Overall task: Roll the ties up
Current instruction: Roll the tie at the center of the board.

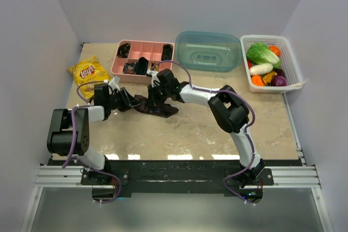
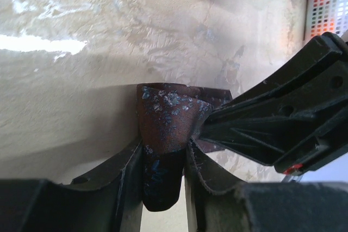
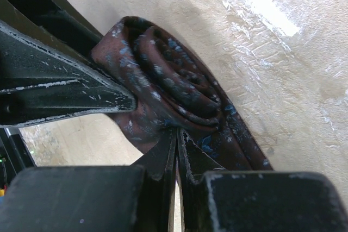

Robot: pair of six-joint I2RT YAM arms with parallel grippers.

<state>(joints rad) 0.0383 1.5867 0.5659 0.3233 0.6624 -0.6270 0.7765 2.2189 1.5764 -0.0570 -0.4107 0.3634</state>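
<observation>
The tie [image 1: 159, 108] is a dark brown-maroon fabric with faint blue flecks, lying partly rolled at the table's middle left. My left gripper [image 1: 129, 101] reaches it from the left. In the left wrist view the left gripper [image 2: 163, 153] is shut on a folded piece of the tie [image 2: 166, 115]. My right gripper [image 1: 159, 93] comes at it from the right. In the right wrist view the right gripper [image 3: 178, 134] is shut on the tie's edge just below its rolled coil [image 3: 168, 82]. The two grippers nearly touch.
A pink divided tray [image 1: 144, 50] with small dark coils stands behind the tie. A yellow chips bag [image 1: 88, 72] lies at back left. A teal lidded container [image 1: 208, 50] and a white basket [image 1: 292, 58] of vegetables stand at back right.
</observation>
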